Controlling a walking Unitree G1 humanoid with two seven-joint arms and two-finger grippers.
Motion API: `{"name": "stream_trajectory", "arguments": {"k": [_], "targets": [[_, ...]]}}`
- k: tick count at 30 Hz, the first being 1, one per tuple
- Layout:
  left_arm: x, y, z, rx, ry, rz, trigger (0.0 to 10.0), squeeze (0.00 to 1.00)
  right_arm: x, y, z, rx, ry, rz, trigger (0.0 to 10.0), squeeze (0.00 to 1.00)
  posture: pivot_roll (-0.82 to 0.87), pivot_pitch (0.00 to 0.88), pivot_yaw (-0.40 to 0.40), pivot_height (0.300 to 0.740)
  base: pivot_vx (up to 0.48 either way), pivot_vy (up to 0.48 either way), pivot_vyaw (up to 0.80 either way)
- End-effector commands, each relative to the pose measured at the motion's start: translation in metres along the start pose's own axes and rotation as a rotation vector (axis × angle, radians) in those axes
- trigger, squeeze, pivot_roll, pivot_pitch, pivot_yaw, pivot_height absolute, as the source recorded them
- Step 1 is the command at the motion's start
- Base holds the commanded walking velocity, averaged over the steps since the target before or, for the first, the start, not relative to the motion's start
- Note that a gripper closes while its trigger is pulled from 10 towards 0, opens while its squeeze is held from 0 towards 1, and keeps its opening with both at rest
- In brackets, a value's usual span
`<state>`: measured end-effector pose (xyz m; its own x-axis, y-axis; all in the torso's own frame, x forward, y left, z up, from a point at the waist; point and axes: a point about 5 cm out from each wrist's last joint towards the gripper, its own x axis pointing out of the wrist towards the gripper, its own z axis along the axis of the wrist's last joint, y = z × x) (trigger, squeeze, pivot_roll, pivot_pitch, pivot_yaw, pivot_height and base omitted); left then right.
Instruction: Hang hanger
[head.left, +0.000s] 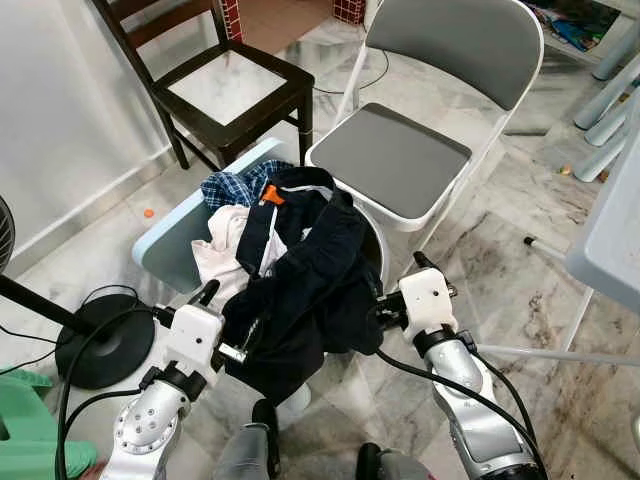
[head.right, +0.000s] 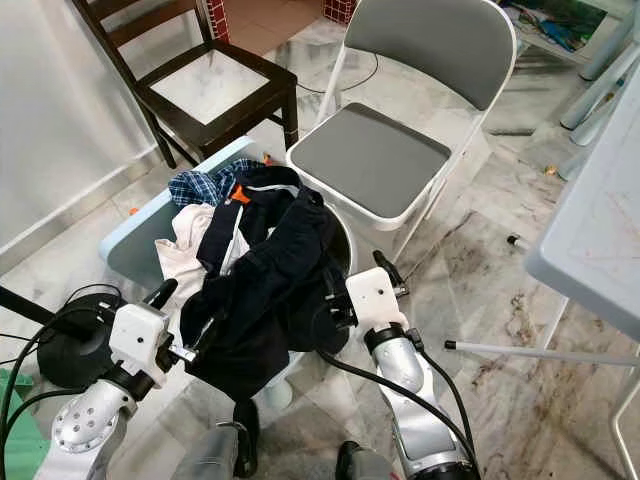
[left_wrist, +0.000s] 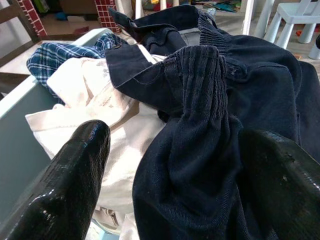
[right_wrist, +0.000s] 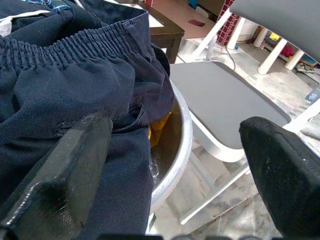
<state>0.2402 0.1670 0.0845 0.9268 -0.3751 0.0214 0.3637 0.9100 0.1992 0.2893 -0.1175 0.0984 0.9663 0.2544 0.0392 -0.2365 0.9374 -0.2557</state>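
Marble floor (head.left: 520, 270) ran under everything, with a dark wooden chair (head.left: 225, 90) by the white wall and a grey folding chair (head.left: 400, 150) beside it. Before them stood a pale blue bin (head.left: 170, 245) and a metal tub (right_wrist: 175, 150), both heaped with clothes: a dark navy garment (head.left: 310, 280) on top, a cream cloth (head.left: 220, 250) and a plaid shirt (head.left: 235, 187) beneath.

No hanger could be made out among the clothes. The left gripper (head.left: 215, 315) sat at the pile's near left edge, its fingers (left_wrist: 70, 185) spread wide, one over the cream cloth and one against the navy garment's ribbed cuff (left_wrist: 200, 85), closed on nothing. The right gripper (head.left: 400, 290) sat at the pile's near right edge, also spread wide, one finger (right_wrist: 70, 170) lying on the navy fabric and the other out over the folding chair's seat.

The right wrist view showed the tub's metal rim and something yellow (right_wrist: 159, 127) tucked under the garment; the left wrist view showed the cuff's ribbing and the bin's inner wall. The eye views added a fan base (head.left: 100, 345) at the left and a pale table edge (head.left: 610, 240) at the right.

Open floor lay to the right of the tub; the folding chair's seat stood just beside its far rim.
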Motion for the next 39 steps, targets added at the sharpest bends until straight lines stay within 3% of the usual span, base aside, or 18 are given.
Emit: {"name": "stream_trajectory", "arguments": {"k": [1, 8, 21, 22, 23, 24, 27, 28, 29, 30, 31, 33, 34, 35, 37, 39], "targets": [[-0.005, -0.002, 0.001, 0.013, 0.000, -0.018, 10.0, 1.00, -0.005, 0.001, -0.006, -0.003, 0.021, 0.004, 10.0, 0.00, 0.16, 0.315, -0.012, 0.740, 0.000, 0.000, 0.00], [-0.004, -0.006, 0.001, 0.030, 0.003, -0.031, 10.0, 1.00, -0.004, 0.002, -0.005, -0.007, 0.021, 0.012, 10.0, 0.00, 0.16, 0.315, -0.017, 0.740, 0.000, 0.000, 0.00], [0.016, 0.001, 0.006, 0.018, 0.020, -0.044, 10.0, 1.00, -0.003, 0.003, -0.005, -0.010, 0.019, 0.013, 10.0, 0.00, 0.15, 0.318, -0.014, 0.740, 0.000, 0.000, 0.00], [0.021, 0.000, 0.005, 0.000, 0.035, -0.057, 10.0, 0.35, -0.003, 0.003, -0.004, -0.010, 0.018, 0.012, 10.0, 0.00, 0.15, 0.318, -0.013, 0.740, 0.000, 0.000, 0.00], [0.021, 0.000, 0.005, 0.000, 0.035, -0.057, 10.0, 0.35, -0.003, 0.003, -0.004, -0.010, 0.018, 0.012, 10.0, 0.00, 0.15, 0.318, -0.013, 0.740, 0.000, 0.000, 0.00], [0.023, -0.001, 0.004, -0.011, 0.040, -0.062, 10.0, 0.00, -0.003, 0.004, -0.004, -0.010, 0.018, 0.012, 10.0, 0.00, 0.15, 0.318, -0.013, 0.740, 0.000, 0.000, 0.00], [0.029, -0.003, 0.005, -0.066, 0.058, -0.071, 10.0, 0.00, -0.004, 0.004, -0.005, -0.009, 0.018, 0.009, 10.0, 0.00, 0.15, 0.319, -0.009, 0.740, 0.000, 0.000, 0.00], [0.031, -0.004, 0.005, -0.089, 0.067, -0.079, 8.2, 0.00, -0.004, 0.003, -0.005, -0.009, 0.018, 0.008, 10.0, 0.00, 0.14, 0.318, -0.008, 0.740, 0.000, 0.000, 0.00], [0.032, -0.005, 0.004, -0.103, 0.073, -0.084, 4.4, 0.00, -0.004, 0.003, -0.005, -0.009, 0.019, 0.006, 10.0, 0.00, 0.14, 0.318, -0.008, 0.740, 0.000, 0.000, 0.00], [0.034, -0.004, 0.005, -0.131, 0.076, -0.069, 3.5, 0.00, -0.004, 0.003, -0.005, -0.008, 0.019, 0.005, 10.0, 0.00, 0.14, 0.317, -0.006, 0.740, 0.000, 0.000, 0.00], [0.036, -0.004, 0.006, -0.160, 0.075, -0.059, 1.2, 0.00, -0.004, 0.003, -0.005, -0.008, 0.019, 0.005, 10.0, 0.00, 0.14, 0.318, -0.005, 0.740, 0.000, 0.000, 0.00], [0.039, -0.003, 0.009, -0.182, 0.072, -0.051, 0.3, 0.00, -0.005, 0.004, -0.005, -0.007, 0.019, 0.004, 10.0, 0.00, 0.14, 0.318, -0.006, 0.740, 0.000, 0.000, 0.00], [0.041, -0.003, 0.011, -0.184, 0.070, -0.057, 1.1, 0.00, -0.005, 0.004, -0.005, -0.007, 0.020, 0.004, 10.0, 0.00, 0.14, 0.318, -0.006, 0.740, 0.000, 0.000, 0.00], [0.042, -0.003, 0.012, -0.185, 0.069, -0.061, 1.1, 0.00, -0.005, 0.004, -0.005, -0.006, 0.020, 0.004, 10.0, 0.00, 0.14, 0.317, -0.006, 0.740, 0.000, 0.000, 0.00], [0.045, -0.001, 0.016, -0.193, 0.066, -0.063, 0.1, 0.00, -0.004, 0.005, -0.005, -0.005, 0.020, 0.006, 10.0, 0.00, 0.14, 0.316, -0.005, 0.740, 0.000, 0.000, 0.00], [0.046, -0.001, 0.017, -0.199, 0.065, -0.064, 0.0, 0.00, -0.004, 0.005, -0.005, -0.005, 0.020, 0.006, 10.0, 0.00, 0.15, 0.315, -0.005, 0.740, 0.000, 0.000, 0.00]]}}
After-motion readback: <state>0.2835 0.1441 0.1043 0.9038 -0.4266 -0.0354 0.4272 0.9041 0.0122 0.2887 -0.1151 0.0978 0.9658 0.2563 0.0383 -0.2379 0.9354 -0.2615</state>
